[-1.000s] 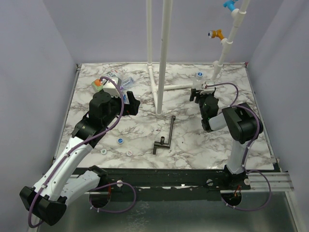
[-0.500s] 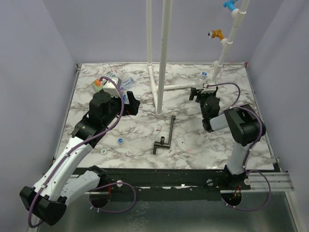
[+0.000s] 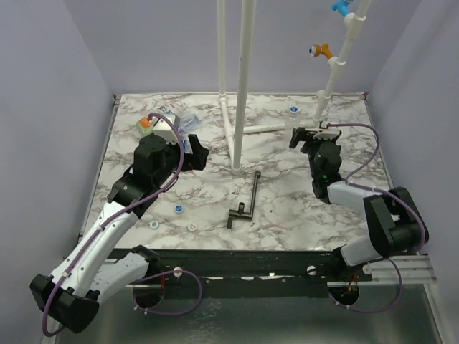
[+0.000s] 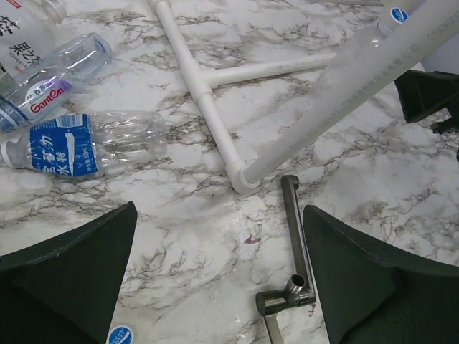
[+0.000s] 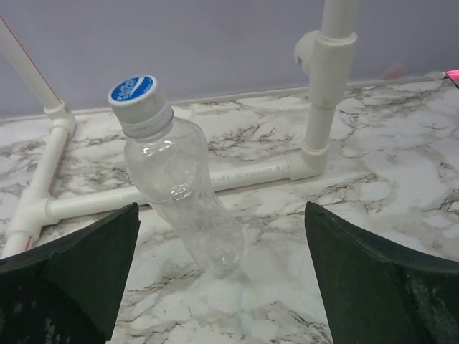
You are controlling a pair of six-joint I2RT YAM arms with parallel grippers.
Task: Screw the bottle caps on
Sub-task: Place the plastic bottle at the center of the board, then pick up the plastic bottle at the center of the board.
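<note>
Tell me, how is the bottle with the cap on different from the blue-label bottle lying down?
The capped bottle stands on end, leaning; the blue-label bottle lies on its side. The capped bottle shows no label; the blue-label bottle wears a blue one. Both are clear plastic.

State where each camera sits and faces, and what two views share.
Top external: above and behind the arms, looking down on the marble table; both arms show, left gripper and right gripper included.
Left wrist: over the table, aimed down and forward at lying bottles and the silver T-shaped tool; own fingers at bottom corners.
Right wrist: low, facing the back wall and a capped bottle; own fingers at bottom corners.
Shared: top external and right wrist both show the capped bottle.
</note>
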